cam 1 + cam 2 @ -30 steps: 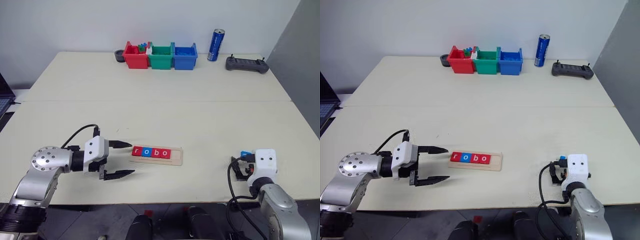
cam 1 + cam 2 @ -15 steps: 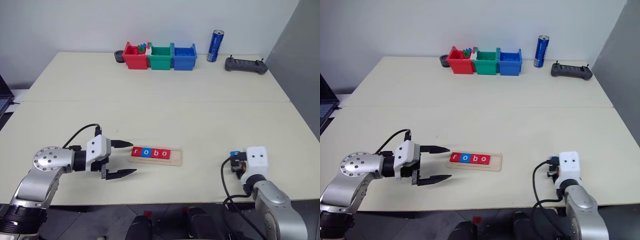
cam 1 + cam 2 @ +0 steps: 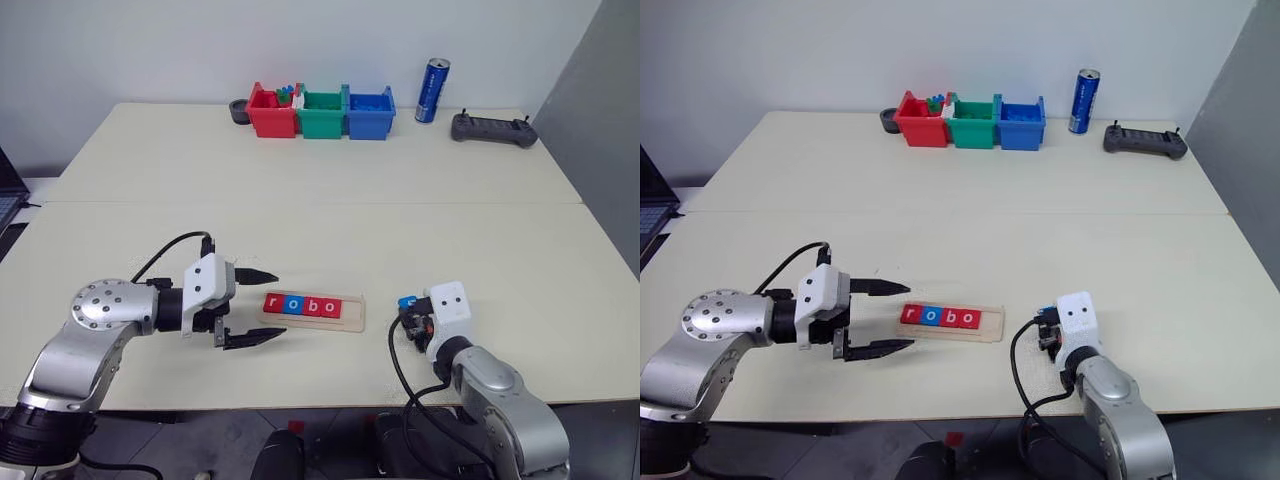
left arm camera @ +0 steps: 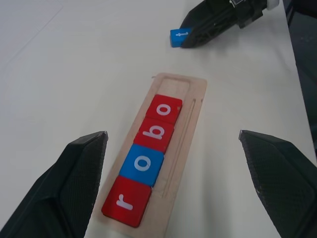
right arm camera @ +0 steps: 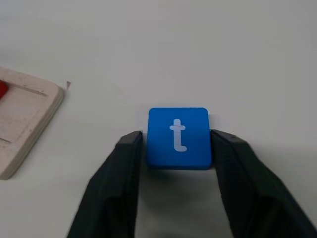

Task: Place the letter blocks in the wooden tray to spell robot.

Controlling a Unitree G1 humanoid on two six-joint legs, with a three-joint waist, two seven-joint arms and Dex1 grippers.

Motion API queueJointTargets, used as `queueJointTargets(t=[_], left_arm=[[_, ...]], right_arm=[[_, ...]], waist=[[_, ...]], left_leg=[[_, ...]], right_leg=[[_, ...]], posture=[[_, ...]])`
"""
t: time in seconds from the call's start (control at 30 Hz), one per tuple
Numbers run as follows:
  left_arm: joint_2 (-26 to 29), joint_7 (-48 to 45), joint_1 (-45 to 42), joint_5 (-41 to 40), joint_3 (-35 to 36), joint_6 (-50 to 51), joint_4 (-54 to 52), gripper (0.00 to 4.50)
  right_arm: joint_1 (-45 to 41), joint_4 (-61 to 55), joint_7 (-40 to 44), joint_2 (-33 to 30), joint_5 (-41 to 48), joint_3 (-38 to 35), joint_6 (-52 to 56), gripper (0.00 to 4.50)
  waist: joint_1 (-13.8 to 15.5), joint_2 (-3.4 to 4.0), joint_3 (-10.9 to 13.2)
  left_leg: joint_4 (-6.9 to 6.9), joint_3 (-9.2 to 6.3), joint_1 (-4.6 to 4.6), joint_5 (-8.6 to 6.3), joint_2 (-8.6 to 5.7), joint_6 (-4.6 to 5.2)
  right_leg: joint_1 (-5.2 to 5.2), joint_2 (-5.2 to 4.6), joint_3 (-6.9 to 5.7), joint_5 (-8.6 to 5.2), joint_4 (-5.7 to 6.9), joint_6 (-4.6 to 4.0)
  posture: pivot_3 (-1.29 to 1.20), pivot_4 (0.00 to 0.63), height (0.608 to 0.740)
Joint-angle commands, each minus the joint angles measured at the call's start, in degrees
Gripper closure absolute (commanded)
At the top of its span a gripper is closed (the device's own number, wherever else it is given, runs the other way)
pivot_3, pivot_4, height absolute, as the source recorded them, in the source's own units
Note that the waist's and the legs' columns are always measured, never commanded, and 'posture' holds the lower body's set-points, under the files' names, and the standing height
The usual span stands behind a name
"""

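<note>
While the blue "t" block (image 5: 179, 137) sits pinched between the right gripper's (image 5: 178, 148) two black fingers (image 5: 124, 163), low in the centre of the right wrist view, it should be carried level to the empty slot at the wooden tray's (image 3: 352, 315) right end, keeping the letter upright beside the red "o". That tray lies at lower centre of the head view with "r", "o", "b", "o" blocks (image 3: 302, 306) already seated. Left of it, the left gripper (image 3: 252, 305) hangs wide open, holding nothing.
</note>
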Motion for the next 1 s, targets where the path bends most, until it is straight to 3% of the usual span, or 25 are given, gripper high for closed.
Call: queueJointTargets(t=[0.03,0.1,0.13,0.33,0.47,0.57,0.93,1.0], left_arm=[[1.16,1.41,-0.64,-1.62,1.54,2.65,-4.03,0.0],[1.46,2.33,-0.84,-2.32,1.95,4.49,-5.69,0.0],[1.55,2.69,-0.82,-2.53,2.16,5.13,-6.28,0.0],[1.74,3.29,0.27,-2.19,2.92,5.0,-5.8,0.0],[2.27,2.5,1.3,-1.48,3.75,3.26,-3.56,0.0],[2.44,2.33,1.5,-1.16,3.63,2.63,-3.02,0.0],[2.41,2.36,1.33,-0.96,2.9,2.74,-3.89,0.0],[2.77,1.65,2.46,-0.56,3.32,1.64,-3.27,0.0]], right_arm=[[-0.24,-0.72,-0.39,0.06,0.94,-1.63,-1.25,0.91],[-0.64,-2.57,0.48,-0.88,1.83,-2.71,-0.97,0.17],[-0.85,-3.64,1.58,-2.04,2.48,-3.31,-0.96,0.02],[-5.15,-2.73,22.27,-21.47,11.62,-6.81,-5.31,0.02],[-11.58,7.88,35.95,-32.59,12.25,-3.69,-17.89,0.02],[-15.92,17.24,43.96,-38.48,7.72,2.12,-29.96,0.02],[-27.96,38.24,58.22,-40.03,3.37,10.46,-41.91,0.02],[-28.56,39.14,59.3,-39.99,3.44,10.47,-41.64,0.56]], waist=[[0.0,0.0,0.0],[0.0,0.0,0.0],[0.02,0.01,0.01],[0.2,0.06,0.06],[-0.25,0.15,0.14],[-0.27,0.13,0.17],[0.19,0.14,0.21],[0.32,0.14,0.21]], left_leg=[[0.0,0.01,0.0,0.0,-0.01,0.0],[0.01,0.01,0.0,0.0,-0.01,0.0],[0.01,0.01,0.0,0.0,-0.01,0.0],[0.02,0.04,0.0,0.0,-0.06,0.0],[0.02,0.06,0.04,0.0,-0.03,0.02],[0.03,0.04,0.02,-0.01,-0.03,0.03],[0.04,0.02,-0.02,-0.01,-0.06,0.03],[0.04,0.02,-0.02,-0.01,-0.06,0.03]], right_leg=[[0.0,-0.01,0.01,0.0,0.0,0.0],[0.0,-0.01,0.0,0.0,0.0,0.0],[0.0,-0.01,0.0,0.0,0.0,0.0],[0.02,-0.04,0.02,0.0,-0.04,0.02],[0.03,0.01,0.02,0.0,-0.03,0.02],[0.03,0.01,0.0,0.0,-0.02,0.01],[0.03,-0.04,-0.02,0.18,-0.03,-0.29],[0.03,-0.04,-0.02,0.18,-0.03,-0.29]], posture=[[0.0,0.15,0.74],[0.0,0.15,0.74],[0.0,0.15,0.74],[0.0,0.15,0.74],[0.0,0.15,0.74],[0.0,0.15,0.74],[0.0,0.15,0.74],[0.0,0.15,0.74]])
